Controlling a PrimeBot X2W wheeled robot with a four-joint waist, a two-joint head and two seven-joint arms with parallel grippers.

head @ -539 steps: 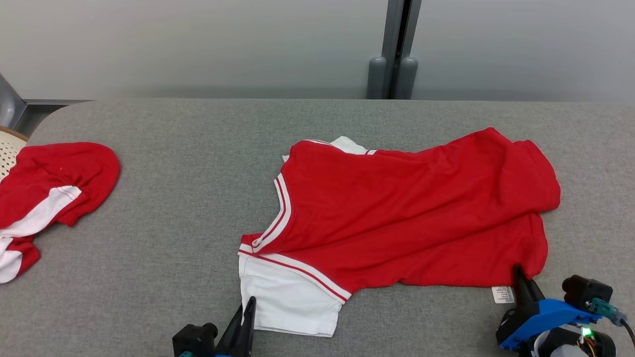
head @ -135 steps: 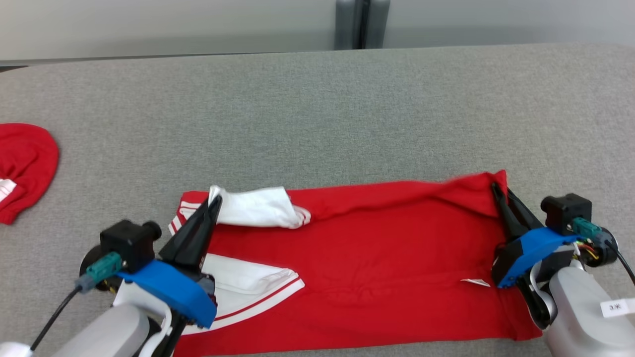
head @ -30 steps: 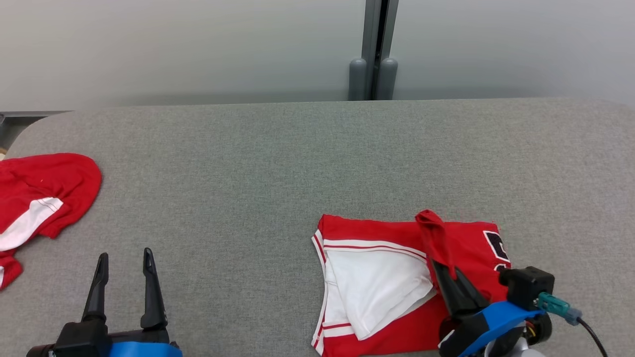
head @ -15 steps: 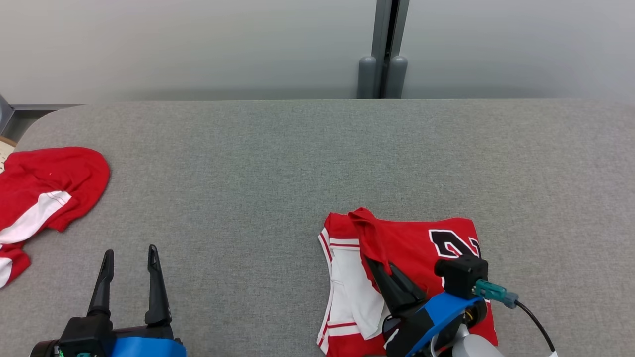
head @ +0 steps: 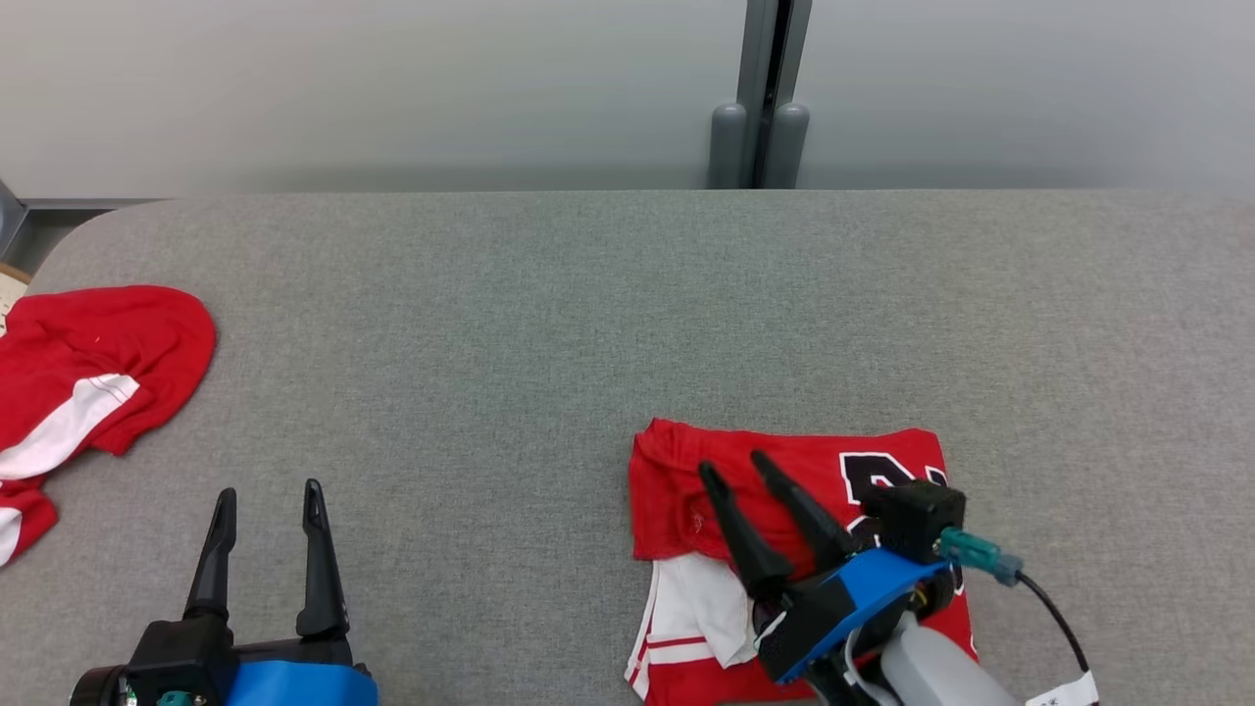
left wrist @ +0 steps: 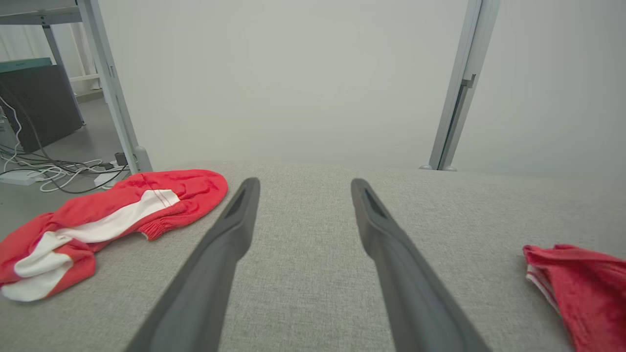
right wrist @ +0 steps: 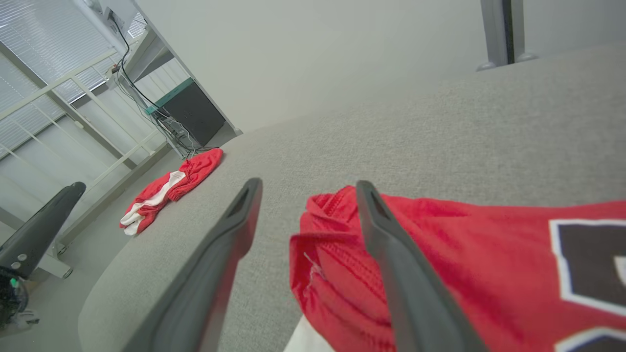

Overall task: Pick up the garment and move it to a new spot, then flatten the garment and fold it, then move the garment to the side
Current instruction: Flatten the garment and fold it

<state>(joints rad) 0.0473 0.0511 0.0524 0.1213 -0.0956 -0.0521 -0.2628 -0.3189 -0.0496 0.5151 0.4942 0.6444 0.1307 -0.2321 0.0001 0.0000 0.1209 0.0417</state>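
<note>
Garment [head: 677, 490] folded into a red block at the near right of grey table [head: 588, 294], its near edge cut off by the bottom of the head view. Far and right edges fairly straight, left edge bunched. White panel [head: 691, 608] with red stripes sticks out at the lower left corner; black number [head: 868, 476] at right, partly hidden. Over garment's left part, right gripper [head: 730, 463]: jaws spread wide, nothing held. In the right wrist view one finger [right wrist: 391, 254] lies over red cloth, the other over bare table just beside the bunched edge; contact cannot be told. At lower left, left gripper [head: 270, 488] wide open, empty, well apart from garment. Bare table between them and all the way to the far edge. Second red-and-white garment [head: 88, 363] at the left edge near the rounded corner.
</note>
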